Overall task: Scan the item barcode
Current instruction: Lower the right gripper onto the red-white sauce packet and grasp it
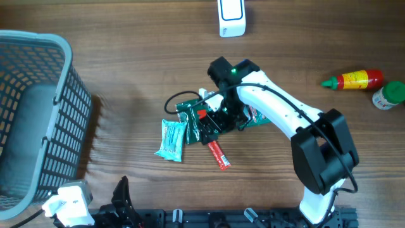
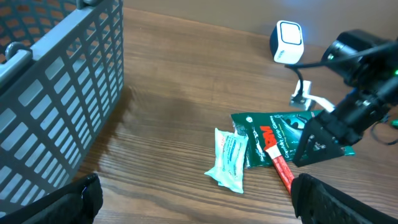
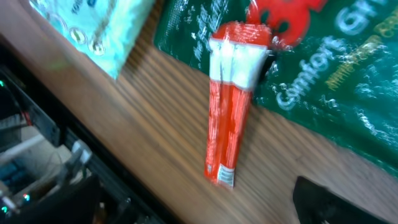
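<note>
The right arm [image 1: 278,107] covers the middle of the green packet [image 1: 190,119], so only the packet's two ends show from overhead. The right wrist view is blurred; print on the red stick pack [image 3: 229,118] cannot be read. That view catches two dark fingers [image 3: 329,202], at the 7 and 5 o'clock corners.

There are three packets in the pile: the green one, a teal one [image 1: 172,140] touching it at 8 o'clock, and the red stick, whose top end lies on the green packet's 7 o'clock edge. There is one white scanner [image 1: 232,18] at 12 o'clock from the pile, well apart. One grey basket [image 1: 60,95] stands at 9 o'clock. Two containers lie at 3 o'clock: a red bottle [image 1: 355,80] and a green-lidded jar [image 1: 390,95].

The right gripper [image 1: 212,130] hangs over the pile, jaws spread, gripping nothing. The left gripper [image 2: 196,186] sits at 7 o'clock, fingers [image 2: 81,199] wide and empty.
</note>
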